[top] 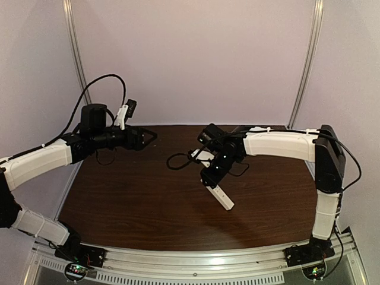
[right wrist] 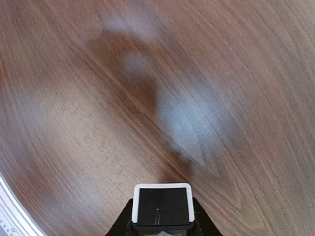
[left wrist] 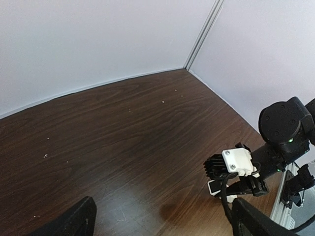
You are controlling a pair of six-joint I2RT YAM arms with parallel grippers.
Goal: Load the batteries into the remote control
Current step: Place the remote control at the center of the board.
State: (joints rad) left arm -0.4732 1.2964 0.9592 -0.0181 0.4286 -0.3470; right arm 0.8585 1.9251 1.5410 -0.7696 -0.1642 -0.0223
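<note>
Left gripper (top: 152, 136) wide (right gripper (top: 210, 179) tight)

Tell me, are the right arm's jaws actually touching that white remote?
Touching. The right wrist view shows the remote control end-on, with the right gripper closed on it, jaws pressed against both its sides.

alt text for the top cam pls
Right gripper holds the white remote slanting down over the middle of a dark wood table. Left gripper hangs open above the table's far left. No batteries show.
</note>
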